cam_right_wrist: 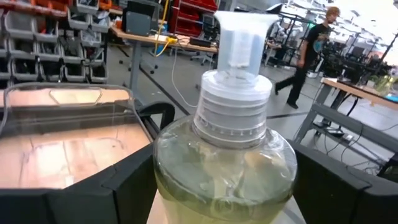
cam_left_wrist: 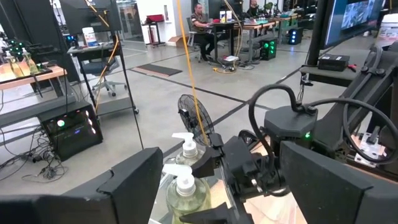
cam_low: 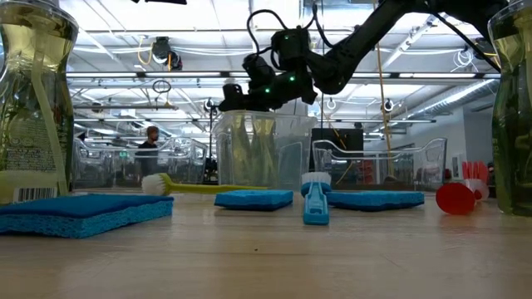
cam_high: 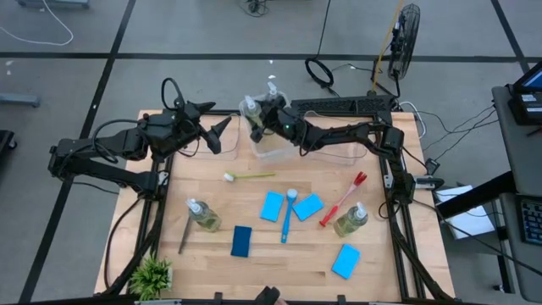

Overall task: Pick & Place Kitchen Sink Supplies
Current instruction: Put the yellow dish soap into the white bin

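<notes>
High view: right gripper [cam_high: 257, 119] over the near clear bin [cam_high: 273, 146] at the back of the table [cam_high: 254, 263], jaws closed around a pump bottle [cam_high: 251, 108]. Right wrist view confirms: held bottle [cam_right_wrist: 224, 149] upright between the two dark fingers [cam_right_wrist: 112, 186], pump head up, long axis vertical, bin floor visible beyond it. Low view: bottle body hard to pick out behind the bin wall [cam_low: 264, 154]; cannot tell whether its base touches the bin floor or hangs above. Left gripper [cam_high: 218, 133] just beside, on the left of the bin, jaws spread wide, empty, pointing toward the bottle; left wrist view shows two pump tops ahead, one bottle [cam_left_wrist: 185, 190] between the jaw tips' line of sight and another top behind it.

Key relation: bottle directly above or inside the bin, so probably a straight-down release for the right arm, no lateral shift needed.

Left on the open table: second bottle [cam_high: 202, 215] nearer the left arm, third bottle [cam_high: 351, 220] nearer the right arm, four blue sponges [cam_high: 272, 206], blue brush [cam_high: 289, 213] lying front-to-back, red brush [cam_high: 343, 199] on a diagonal, green brush [cam_high: 250, 176] lying crosswise.
</notes>
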Controlling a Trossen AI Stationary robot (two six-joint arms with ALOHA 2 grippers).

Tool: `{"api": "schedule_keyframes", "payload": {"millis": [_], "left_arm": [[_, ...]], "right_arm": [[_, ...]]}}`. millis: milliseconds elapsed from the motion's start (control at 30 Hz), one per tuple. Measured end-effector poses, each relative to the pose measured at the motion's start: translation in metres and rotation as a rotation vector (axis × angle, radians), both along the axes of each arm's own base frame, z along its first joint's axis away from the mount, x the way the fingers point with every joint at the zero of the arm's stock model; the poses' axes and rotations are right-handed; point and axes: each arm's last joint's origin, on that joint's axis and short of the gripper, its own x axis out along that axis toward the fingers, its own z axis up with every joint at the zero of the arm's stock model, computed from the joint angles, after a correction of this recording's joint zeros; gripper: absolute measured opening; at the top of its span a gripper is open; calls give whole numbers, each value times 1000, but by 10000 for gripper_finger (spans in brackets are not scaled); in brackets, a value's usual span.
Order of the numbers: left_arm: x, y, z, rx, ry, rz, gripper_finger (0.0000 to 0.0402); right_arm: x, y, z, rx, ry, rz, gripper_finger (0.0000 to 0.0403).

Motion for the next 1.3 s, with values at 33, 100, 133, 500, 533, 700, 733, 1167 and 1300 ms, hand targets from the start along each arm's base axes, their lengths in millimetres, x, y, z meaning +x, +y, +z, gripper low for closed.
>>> {"api": "schedule_keyframes", "payload": {"millis": [33,100,133,500,533,700,733,1167,1300], "left_arm": [[0,0,0,0,0,0,325],[0,0,0,0,0,0,323],[0,0,0,0,0,0,321],[0,0,0,0,0,0,303],[0,0,0,0,1,0,302],[0,0,0,0,1,0,305],[0,0,0,0,1,0,307],[0,0,0,-1,0,0,325],[0,0,0,-1,0,-1,318]], "right_arm": [[0,1,0,-5,8,2,304],[0,1,0,-6,10,1,304],[0,1,0,-6,10,1,304],[0,0,2,-49,31,0,323],[0,0,3,-49,26,-2,328],[0,0,1,-44,40,1,358],[0,0,1,-43,41,1,363],[-3,2,14,-120,18,-4,391],[-3,5,19,-143,11,-4,392]]}}
